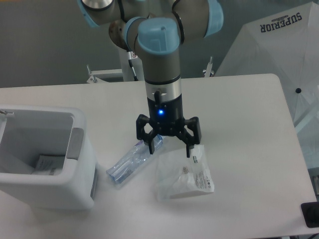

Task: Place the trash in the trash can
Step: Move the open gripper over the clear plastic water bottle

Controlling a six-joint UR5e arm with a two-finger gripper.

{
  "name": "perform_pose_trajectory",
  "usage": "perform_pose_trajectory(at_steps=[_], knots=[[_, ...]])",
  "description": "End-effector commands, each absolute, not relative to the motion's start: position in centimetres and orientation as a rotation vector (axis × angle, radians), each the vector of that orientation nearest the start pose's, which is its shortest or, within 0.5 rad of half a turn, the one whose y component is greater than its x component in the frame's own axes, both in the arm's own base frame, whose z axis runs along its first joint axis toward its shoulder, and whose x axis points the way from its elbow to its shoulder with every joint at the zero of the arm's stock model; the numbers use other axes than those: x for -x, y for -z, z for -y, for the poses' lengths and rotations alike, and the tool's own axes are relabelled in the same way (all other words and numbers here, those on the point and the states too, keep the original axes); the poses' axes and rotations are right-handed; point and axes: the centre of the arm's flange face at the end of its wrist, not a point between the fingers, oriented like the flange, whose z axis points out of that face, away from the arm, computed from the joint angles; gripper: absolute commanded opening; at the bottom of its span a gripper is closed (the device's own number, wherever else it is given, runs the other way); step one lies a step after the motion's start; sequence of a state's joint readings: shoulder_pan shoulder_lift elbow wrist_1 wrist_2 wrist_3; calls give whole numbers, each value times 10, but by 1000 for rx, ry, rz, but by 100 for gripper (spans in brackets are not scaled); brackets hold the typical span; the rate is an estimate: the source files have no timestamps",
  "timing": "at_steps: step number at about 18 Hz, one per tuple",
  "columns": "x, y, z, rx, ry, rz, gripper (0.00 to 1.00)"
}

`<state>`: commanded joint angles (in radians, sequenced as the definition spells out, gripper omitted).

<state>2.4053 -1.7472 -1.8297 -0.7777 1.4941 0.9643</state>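
Observation:
A clear plastic water bottle (130,163) with a blue cap lies on the table, pointing up to the right. Right of it lies a clear plastic bag (184,174) with a white printed label. My gripper (169,151) hangs open high above the bag's upper edge, with its left finger over the bottle's cap end and its right finger over the bag's top right corner. Nothing is held between the fingers. The white trash can (75,186) with a grey side panel stands at the left, and a piece of paper lies inside it.
A white umbrella-like cover printed SUPERIOR (279,45) stands past the table's right edge. A dark object (310,214) sits at the lower right corner. A metal frame (107,74) stands behind the table's far edge.

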Motion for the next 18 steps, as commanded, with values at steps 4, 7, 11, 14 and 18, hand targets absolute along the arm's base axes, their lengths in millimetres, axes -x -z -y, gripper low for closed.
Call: perform_pose_trajectory(at_steps=[4, 7, 11, 14, 18], knots=[[308, -318, -461, 2907, -270, -350, 100], [311, -307, -443, 2943, -203, -507, 100], [312, -296, -435, 2957, -142, -679, 100], [313, -302, -445, 2949, -131, -522, 100], [304, -288, -479, 2854, 27, -323, 100]])
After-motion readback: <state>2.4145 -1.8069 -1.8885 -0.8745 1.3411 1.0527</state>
